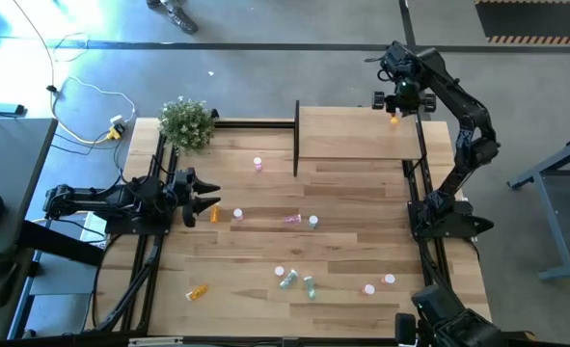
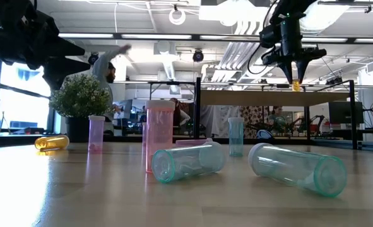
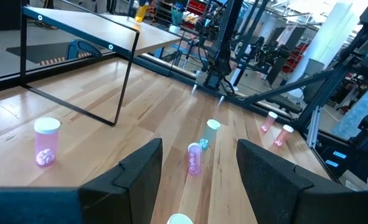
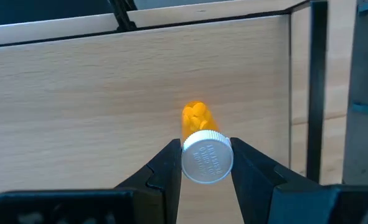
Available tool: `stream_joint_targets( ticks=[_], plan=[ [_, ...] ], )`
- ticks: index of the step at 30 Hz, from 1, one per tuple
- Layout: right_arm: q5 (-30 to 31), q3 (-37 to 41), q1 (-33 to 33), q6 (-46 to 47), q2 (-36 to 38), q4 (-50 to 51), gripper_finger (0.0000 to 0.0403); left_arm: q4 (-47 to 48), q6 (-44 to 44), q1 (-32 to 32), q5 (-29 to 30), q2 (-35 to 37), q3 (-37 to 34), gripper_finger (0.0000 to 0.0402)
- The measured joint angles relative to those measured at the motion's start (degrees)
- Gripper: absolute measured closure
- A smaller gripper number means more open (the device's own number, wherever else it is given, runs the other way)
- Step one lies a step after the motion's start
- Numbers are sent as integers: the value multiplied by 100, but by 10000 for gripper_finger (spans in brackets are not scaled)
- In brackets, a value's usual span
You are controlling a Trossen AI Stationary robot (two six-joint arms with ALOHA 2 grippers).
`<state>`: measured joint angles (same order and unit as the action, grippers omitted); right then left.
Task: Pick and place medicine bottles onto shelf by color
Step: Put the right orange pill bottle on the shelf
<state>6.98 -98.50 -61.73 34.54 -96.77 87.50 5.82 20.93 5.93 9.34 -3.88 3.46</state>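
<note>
- Right gripper (image 4: 203, 163) over the shelf (image 1: 357, 135); fingers clamped on the white cap of an orange bottle (image 4: 199, 134), which hangs below them, clear of the board, likely ready for lowering
- Left gripper (image 3: 199, 163) waits with fingers apart; a pink bottle (image 3: 194, 158) stands just ahead between them, probably its next pick

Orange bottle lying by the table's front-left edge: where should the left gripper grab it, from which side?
Judging by the high view, grip the small orange cylindrical bottle across its body mid-length, coming straight down. It lies on its side, slightly angled, alone on the wooden table, so jaws should close across its long axis. The left gripper is open.
</note>
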Motion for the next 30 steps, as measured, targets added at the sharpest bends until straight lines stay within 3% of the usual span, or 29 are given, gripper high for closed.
stream_joint_targets(
  ticks=[13,30],
  plan=[
    [46,0,-94,9,-13,-67,294,-11,-1,0,-48,2,0,206],
    [139,0,-90,-156,-11,-98,239,-13,-2,0,-46,2,0,206]
  ],
)
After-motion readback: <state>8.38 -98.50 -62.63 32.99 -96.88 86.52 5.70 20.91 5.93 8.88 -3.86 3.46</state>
